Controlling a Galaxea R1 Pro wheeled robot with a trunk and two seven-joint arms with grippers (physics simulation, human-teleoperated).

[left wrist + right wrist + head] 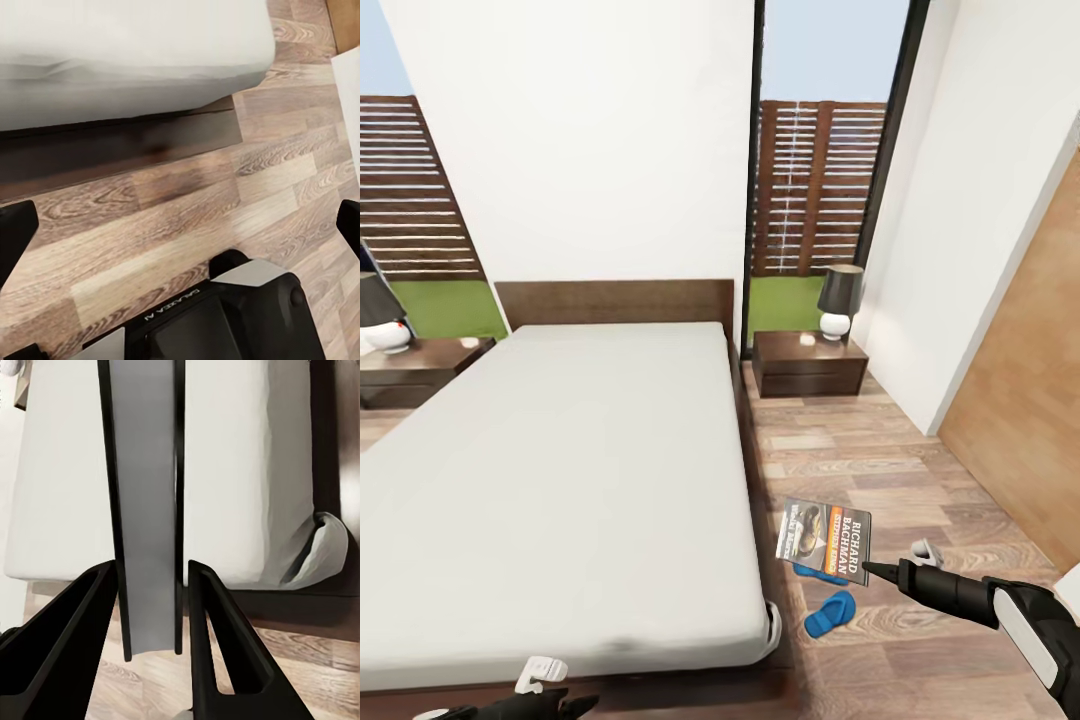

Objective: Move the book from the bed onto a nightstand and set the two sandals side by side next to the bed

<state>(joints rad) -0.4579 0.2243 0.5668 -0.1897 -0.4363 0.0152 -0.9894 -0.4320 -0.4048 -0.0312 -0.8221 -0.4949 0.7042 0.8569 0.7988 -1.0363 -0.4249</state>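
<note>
The book (pixel 823 540), dark with an orange band and "RICHARD BACHMAN" on its cover, hangs in the air over the floor right of the bed (pixel 560 470). My right gripper (pixel 868 570) is shut on its lower corner. The right wrist view shows the book's grey edge (pixel 146 510) clamped between the gripper's (pixel 150 574) two black fingers, with the white mattress (pixel 247 472) behind. One blue sandal (pixel 830 613) lies on the floor below the book; the other sandal (pixel 818 574) is partly hidden behind it. My left gripper (pixel 180 225) is open, low by the bed's foot corner.
A nightstand (pixel 808 365) with a dark lamp (pixel 838 297) stands right of the headboard, and another nightstand (pixel 420 365) stands on the left. A wooden door (pixel 1030 440) lines the right wall. The robot base (pixel 217 315) sits on the plank floor near the bed frame.
</note>
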